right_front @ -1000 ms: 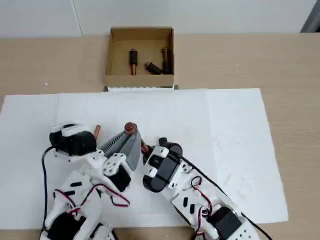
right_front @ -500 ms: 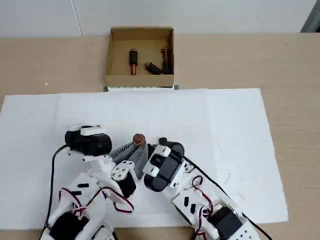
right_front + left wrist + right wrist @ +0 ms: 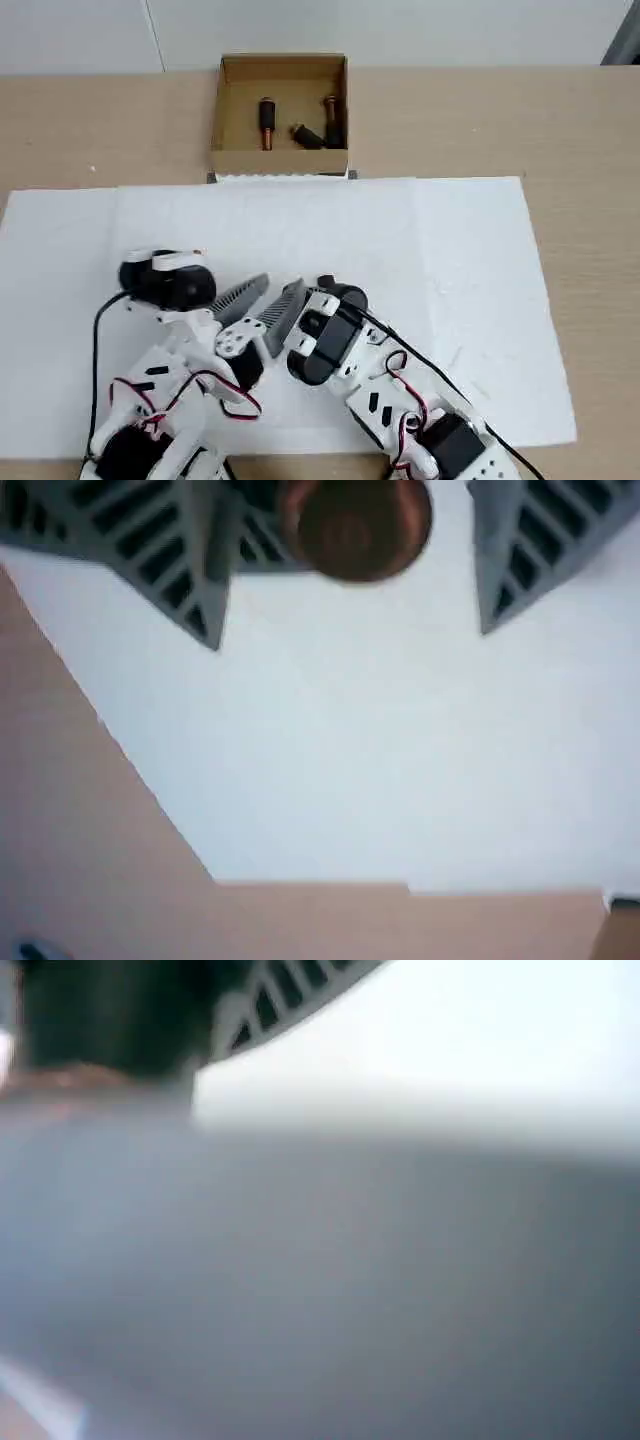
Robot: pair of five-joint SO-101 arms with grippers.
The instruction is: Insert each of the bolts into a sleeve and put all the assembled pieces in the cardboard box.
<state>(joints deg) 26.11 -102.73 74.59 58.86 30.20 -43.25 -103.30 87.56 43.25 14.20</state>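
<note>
A white paper sheet (image 3: 470,300) covers the near part of the wooden table (image 3: 580,130). The left arm (image 3: 165,282) stands over its near left area.

The cardboard box (image 3: 228,110) sits on the bare table at the far edge of the sheet, open at the top. Three assembled pieces lie on its floor. The left piece (image 3: 267,120) lies along the far-near line, with its black sleeve at the far end and its copper shank pointing near. The middle piece (image 3: 305,136) is a dark sleeve lying at a slant. Just right of it, the right piece (image 3: 332,122) lies by the box's right wall with its copper head at the far end. Whether these last two touch cannot be told.

Well apart from the box, over the near middle of the sheet, the left gripper (image 3: 285,286) points far and right with its jaws spread wide. In the left wrist view the left gripper's ribbed grey fingers (image 3: 170,550) stand apart, and the round copper head of a bolt (image 3: 355,522) sits in the gap between them with neither finger pressing on it. White sheet lies beyond it.

Just right of that, the right gripper (image 3: 308,300) sits low against the left one, at the front of the right arm (image 3: 330,345). Whether its jaws are apart or together cannot be told, since the right wrist view is a close grey blur.
</note>
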